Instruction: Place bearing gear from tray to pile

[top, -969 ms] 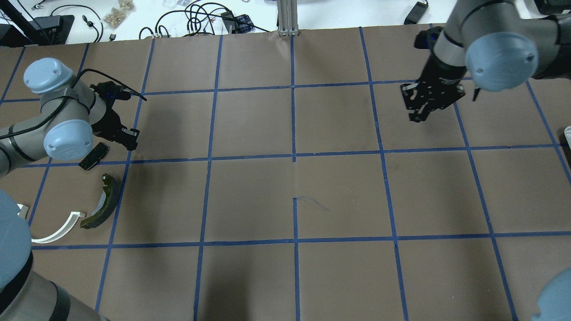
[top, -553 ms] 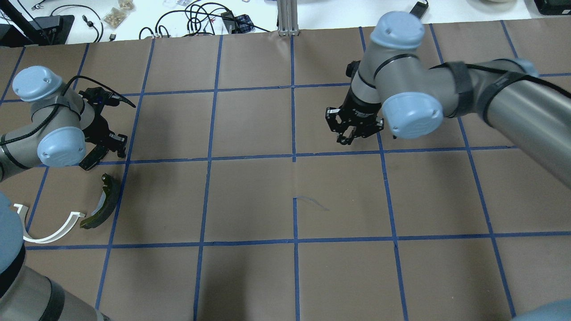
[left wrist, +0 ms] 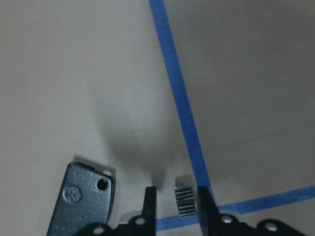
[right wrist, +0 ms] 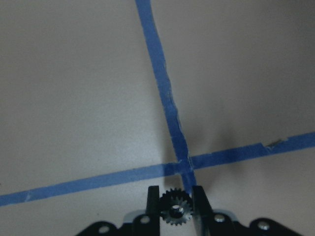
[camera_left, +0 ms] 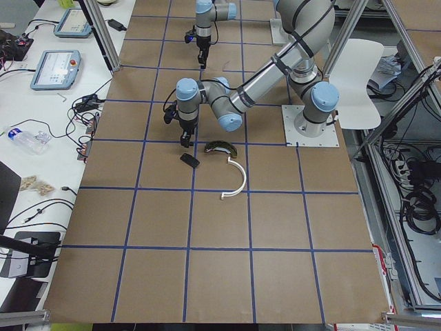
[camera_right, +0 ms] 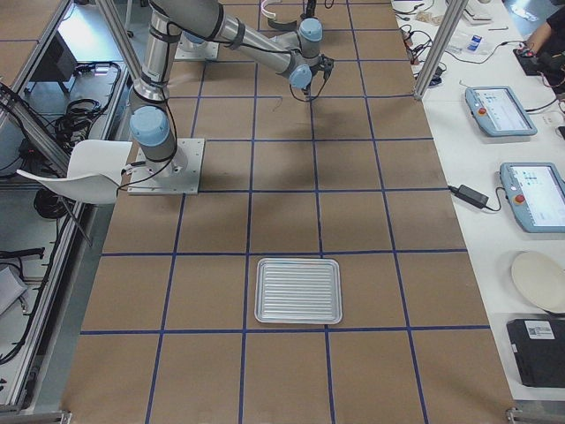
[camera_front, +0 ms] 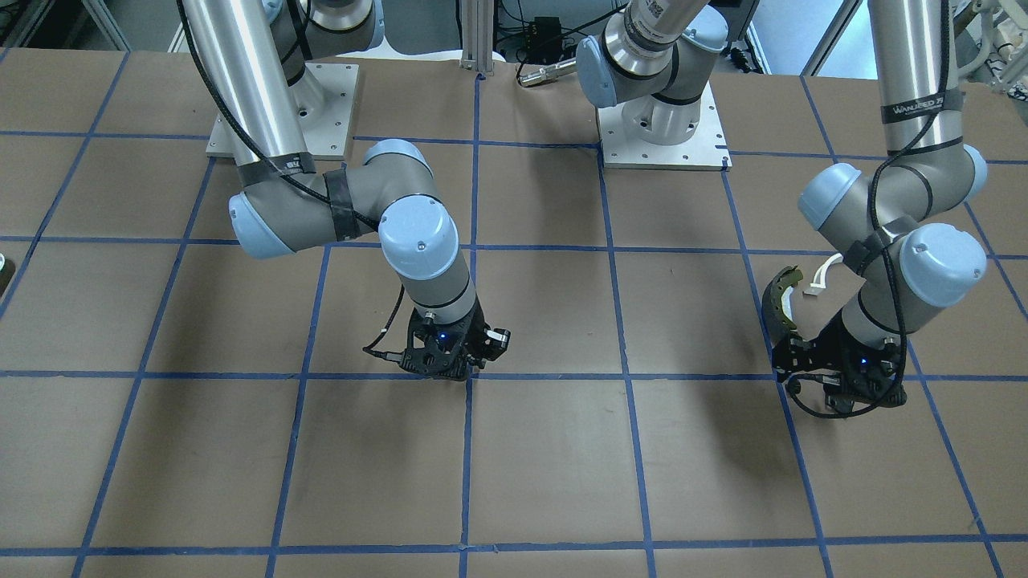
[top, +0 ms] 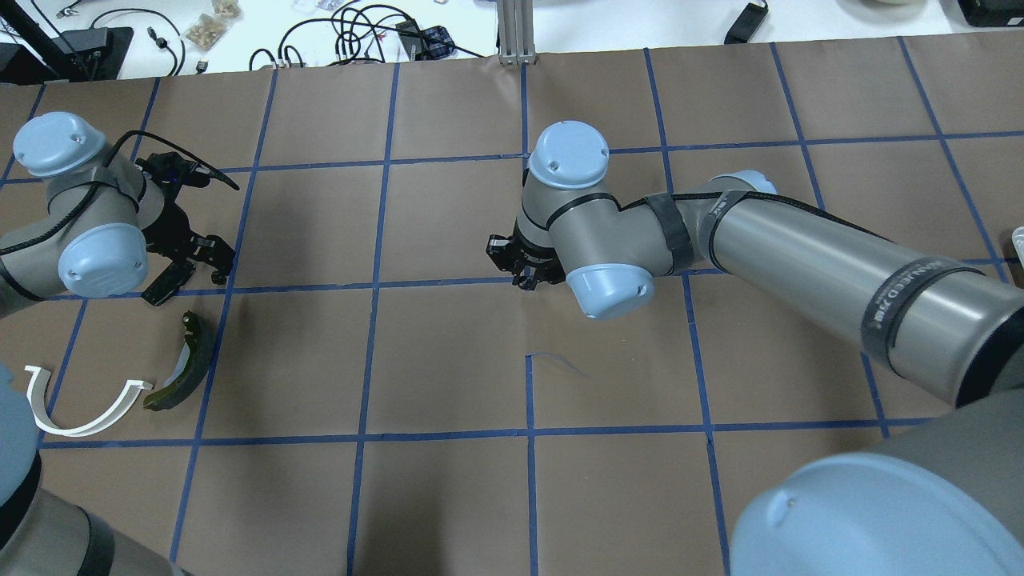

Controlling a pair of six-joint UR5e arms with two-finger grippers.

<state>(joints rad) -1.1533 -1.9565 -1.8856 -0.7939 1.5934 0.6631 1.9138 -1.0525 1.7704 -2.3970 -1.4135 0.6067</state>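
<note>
As it swings in from the far side, the right pincer [right wrist: 175,199] stays clamped on the bearing gear [right wrist: 174,212]. The pile's brake shoe [top: 196,356] lies well off to its left, so the carry is unfinished. Near the pile, the left pincer [left wrist: 177,195] has its fingers apart.

1. Table [top: 448,352]: covered in brown paper, ruled into squares with blue tape [top: 367,360].
2. White bench [top: 608,20]: runs along the table's far edge; carries tangled black cables [top: 352,32].
3. Aluminium post [top: 516,32]: stands at the middle of that far edge.
4. White chair [camera_right: 88,168]: stands off the table, beside metal framing.
5. Teach pendants [camera_right: 499,110], two: lie screen-up on the bench.
6. White plate [camera_right: 540,281] and black box [camera_right: 536,352]: lie near each other on the bench.
7. Water bottle [camera_left: 24,141]: lies on its side on the bench.
8. Light: even, from above; casts soft shadows on the paper.
</note>
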